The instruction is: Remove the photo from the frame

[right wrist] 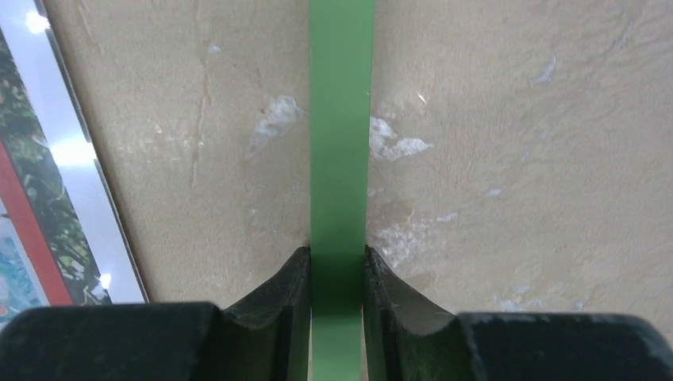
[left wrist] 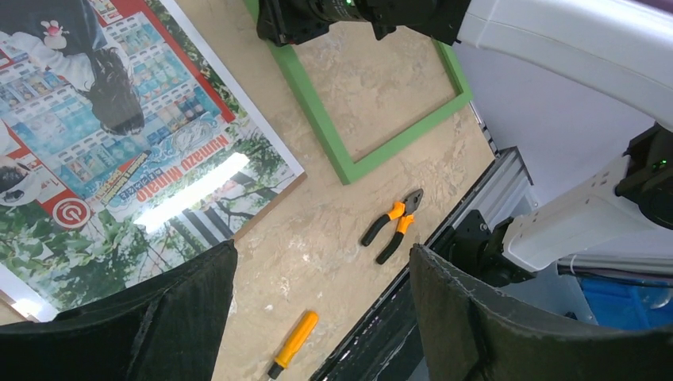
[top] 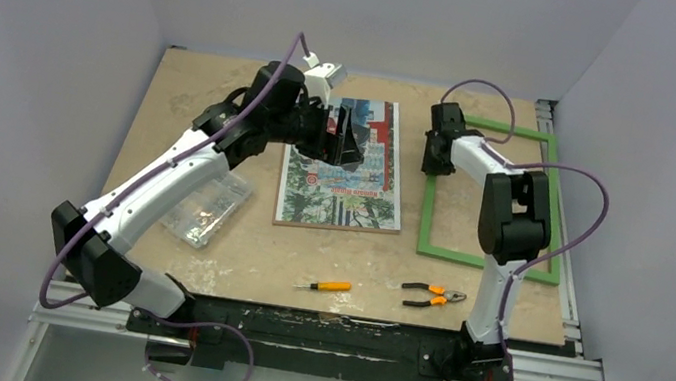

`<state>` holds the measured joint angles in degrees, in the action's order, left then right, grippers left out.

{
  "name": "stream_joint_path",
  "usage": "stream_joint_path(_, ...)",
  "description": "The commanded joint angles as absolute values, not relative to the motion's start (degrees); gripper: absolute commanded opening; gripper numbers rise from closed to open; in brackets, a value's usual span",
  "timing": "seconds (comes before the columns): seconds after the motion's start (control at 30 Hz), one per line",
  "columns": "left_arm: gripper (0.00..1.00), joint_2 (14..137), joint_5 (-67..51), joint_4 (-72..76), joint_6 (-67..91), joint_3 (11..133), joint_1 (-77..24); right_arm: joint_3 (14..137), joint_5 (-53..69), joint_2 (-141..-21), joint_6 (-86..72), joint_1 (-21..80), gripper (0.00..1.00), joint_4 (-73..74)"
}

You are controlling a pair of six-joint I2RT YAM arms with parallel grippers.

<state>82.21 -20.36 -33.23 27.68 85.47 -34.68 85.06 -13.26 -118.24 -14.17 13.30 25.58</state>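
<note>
On the table (top: 232,266), right fingers (right wrist: 278,305) clamped on frame (right wrist: 341,119) — left fingers (left wrist: 159,317) apart, photo (top: 343,196) part-hidden.

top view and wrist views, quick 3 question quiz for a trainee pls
1. True or false: the photo lies inside the frame.
2. The right gripper is clamped on: A the photo, B the frame, C a table edge.
3. Fill in: the orange-handled tool lying beside the pliers is a ____.

Key: 1 false, it lies flat beside the frame; 2 B, on one green bar; 3 screwdriver.
</note>
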Motion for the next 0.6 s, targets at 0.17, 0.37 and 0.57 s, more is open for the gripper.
stream_joint_path(0.17,0.76,80.1,-22.6,-31.2,26.9,84.5,-33.3,90.7,-13.1,-121.6,-6.3,13.7,0.00,22.5)
stream_joint_path(0.37,0.76,81.0,-25.3,-29.8,28.9,83.6,-33.3,93.6,-14.9,-124.8,-4.7,13.7,0.00,23.3)
stream_joint_path(0.57,0.76,82.0,-26.3,-29.5,29.3,83.6,-32.8,93.2,-14.8,-122.6,-3.5,13.8,0.13,23.8)
